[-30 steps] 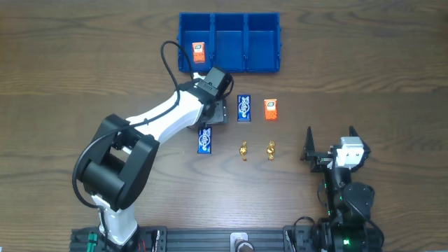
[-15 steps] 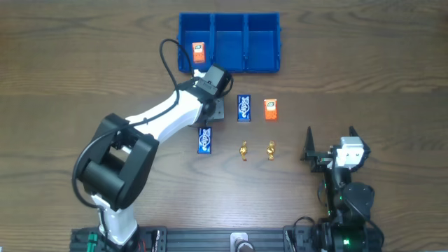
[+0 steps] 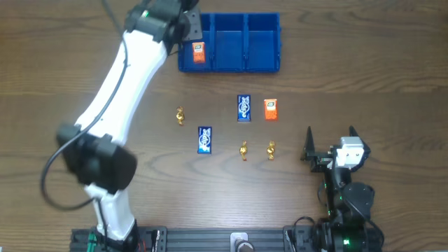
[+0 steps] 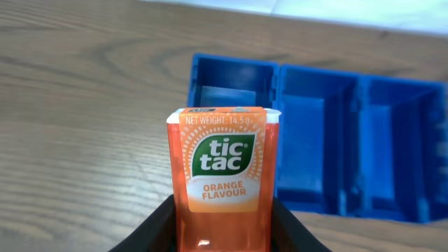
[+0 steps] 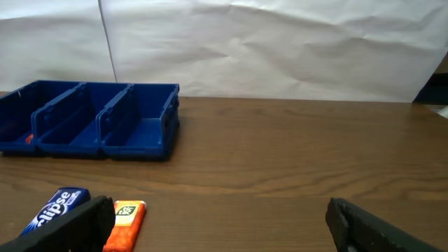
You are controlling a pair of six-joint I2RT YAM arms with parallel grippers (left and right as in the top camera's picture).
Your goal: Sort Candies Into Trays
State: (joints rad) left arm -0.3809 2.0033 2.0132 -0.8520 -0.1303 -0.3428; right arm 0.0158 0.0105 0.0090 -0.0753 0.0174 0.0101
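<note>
The left arm stretches long across the tabletop [image 3: 364, 70] to the left end of the blue tray [image 3: 229, 68]. The left hand [image 4: 224, 234] is clenched on an orange candy box [image 4: 225, 161], held upright in front of the tray's end compartment. The right arm sits folded by its base, the right hand [image 3: 330, 140] released with fingers spread. Two blue packs [image 3: 243, 108], another orange box [image 3: 271, 109] and three gold candies [image 3: 180, 115] lie loose.

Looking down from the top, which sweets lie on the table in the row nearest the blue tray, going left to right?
gold-wrapped candy → blue pack → orange box
</note>
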